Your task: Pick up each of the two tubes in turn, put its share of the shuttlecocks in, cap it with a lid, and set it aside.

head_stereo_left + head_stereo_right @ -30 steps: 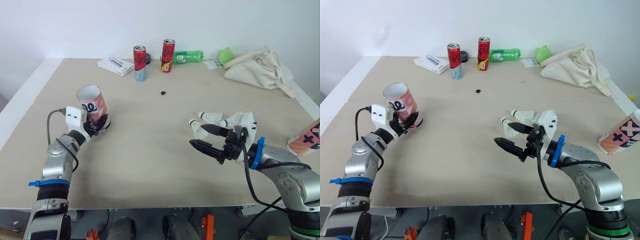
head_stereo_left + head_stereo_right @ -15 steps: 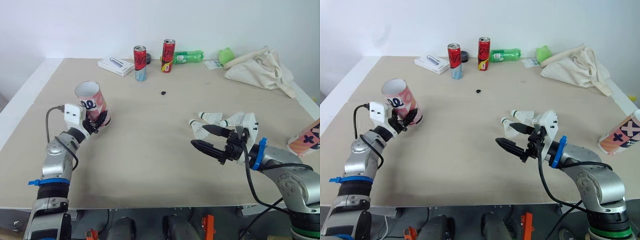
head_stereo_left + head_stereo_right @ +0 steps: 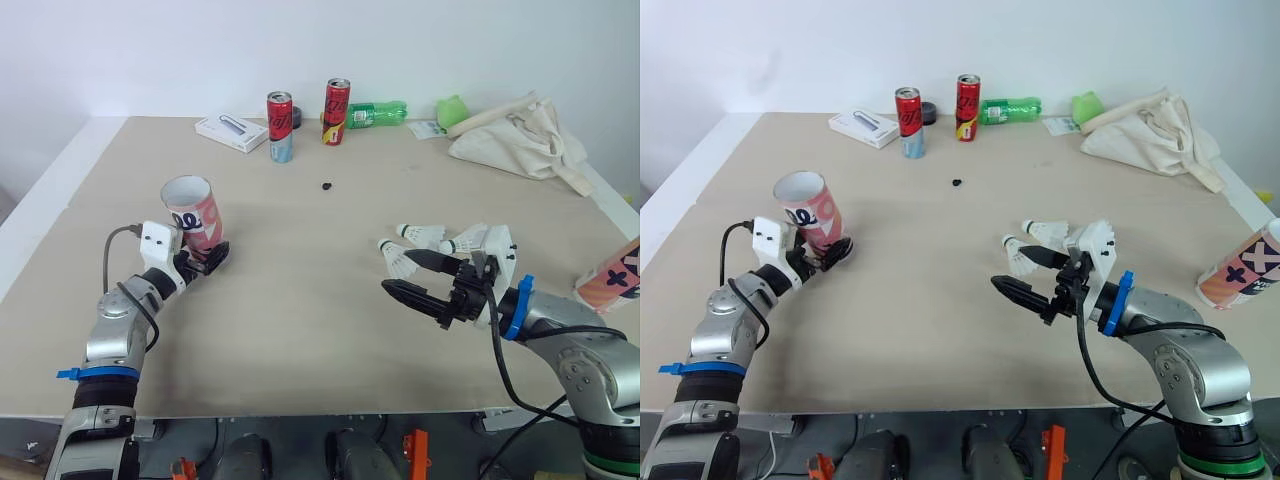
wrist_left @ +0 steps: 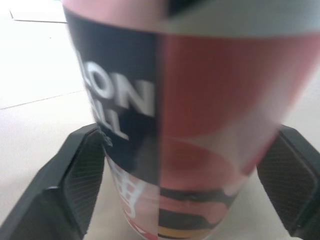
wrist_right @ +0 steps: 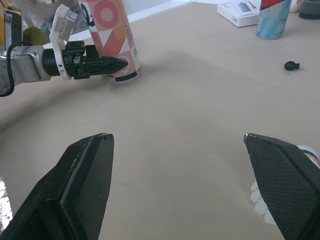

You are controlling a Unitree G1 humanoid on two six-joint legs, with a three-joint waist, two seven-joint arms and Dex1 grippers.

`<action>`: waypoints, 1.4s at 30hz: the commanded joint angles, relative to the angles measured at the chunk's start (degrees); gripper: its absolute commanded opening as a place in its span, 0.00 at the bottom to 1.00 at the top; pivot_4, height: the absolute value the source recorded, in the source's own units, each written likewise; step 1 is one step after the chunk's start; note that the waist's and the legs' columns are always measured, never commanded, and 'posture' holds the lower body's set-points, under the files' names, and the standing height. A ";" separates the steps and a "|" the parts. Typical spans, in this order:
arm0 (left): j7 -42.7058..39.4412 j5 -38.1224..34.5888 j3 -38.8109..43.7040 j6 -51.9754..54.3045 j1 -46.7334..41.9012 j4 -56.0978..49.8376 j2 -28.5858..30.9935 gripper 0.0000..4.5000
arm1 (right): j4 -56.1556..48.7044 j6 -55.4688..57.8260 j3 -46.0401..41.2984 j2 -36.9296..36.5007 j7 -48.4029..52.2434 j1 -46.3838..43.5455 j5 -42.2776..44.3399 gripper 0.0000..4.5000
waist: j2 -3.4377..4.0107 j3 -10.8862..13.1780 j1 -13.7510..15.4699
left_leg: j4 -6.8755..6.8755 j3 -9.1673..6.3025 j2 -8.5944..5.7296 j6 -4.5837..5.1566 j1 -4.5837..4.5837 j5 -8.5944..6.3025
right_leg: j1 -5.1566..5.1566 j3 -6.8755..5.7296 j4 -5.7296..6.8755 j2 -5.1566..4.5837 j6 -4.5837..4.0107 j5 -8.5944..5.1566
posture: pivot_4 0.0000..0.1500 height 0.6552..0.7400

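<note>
On table's point(image 3: 300, 320) right edge: 2nd tube point(image 3: 612, 277), pink/white w/ dark crosses, leaning; far end cut off by frame.
Hard to make out: small black bit point(image 3: 327, 185) mid-table, can't tell what it is; dark round thing point(image 3: 296, 117) behind the two cans point(image 3: 279, 127), mostly hidden.
Tube base: hidden behind left hand's fingers in head views; can't tell if it rests on table or sits just off it.
Left hand point(image 3: 205, 258): closed round lower part of tube point(image 3: 195, 212), one finger each side; in left wrist view the fingers point(image 4: 82, 170) flank the wall, pressed against it as far as can be seen.
Tube: mouth up & open, leaning slightly, on left side of table; red/pink w/ dark blue panel & white letters; white inner wall visible.
Right hand point(image 3: 400, 271): spread wide, holds nothing, hovers low over right half of table, tips toward table centre.
Shuttlecocks point(image 3: 420, 233): three, white, lying just beside right hand on its far side; nearest overlaps upper finger in head view, contact can't be told.
Tube vs right hand: well apart, across the table.
Back of table: green bottle point(image 3: 375, 113) lying down, white box point(image 3: 230, 132), cloth bag point(image 3: 520, 135) at back right.
</note>
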 commanded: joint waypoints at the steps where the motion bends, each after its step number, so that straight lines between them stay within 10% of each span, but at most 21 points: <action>1: 1.27 -0.17 0.81 -0.19 -1.20 -2.81 -0.10 0.98 | -1.96 -0.21 -1.44 -0.98 0.28 -1.03 1.10 1.00 | 0.00 0.00 0.01 | 0.00 0.00 0.00 0.00 0.00 0.00 | 0.00 0.01 0.00 0.00 0.00 0.00 | 1.00 1.00; 28: 4.19 0.95 0.87 -1.20 -3.95 -1.58 -0.45 0.98 | -2.36 0.34 -1.75 -1.72 0.35 -0.66 1.29 1.00 | 0.00 0.00 0.01 | 0.01 0.00 0.00 0.00 0.00 0.00 | 0.00 0.01 0.01 0.01 0.00 0.01 | 1.00 1.00; 31: 4.49 1.07 0.87 -0.53 -4.06 -1.23 -0.40 0.79 | -2.40 0.39 -1.79 -1.79 0.31 -0.66 1.46 1.00 | 0.00 0.00 0.01 | 0.01 0.00 0.00 0.00 0.00 0.00 | 0.00 0.00 0.01 0.01 0.00 0.01 | 1.00 1.00; 42: 4.16 0.91 0.77 -0.56 -2.85 -2.49 -0.31 0.79 | -2.72 0.53 -1.79 -1.78 0.12 -0.25 1.64 1.00 | 0.00 0.00 0.01 | 0.01 0.00 0.00 0.00 0.00 0.00 | 0.00 0.00 0.02 0.01 0.00 0.01 | 1.00 1.00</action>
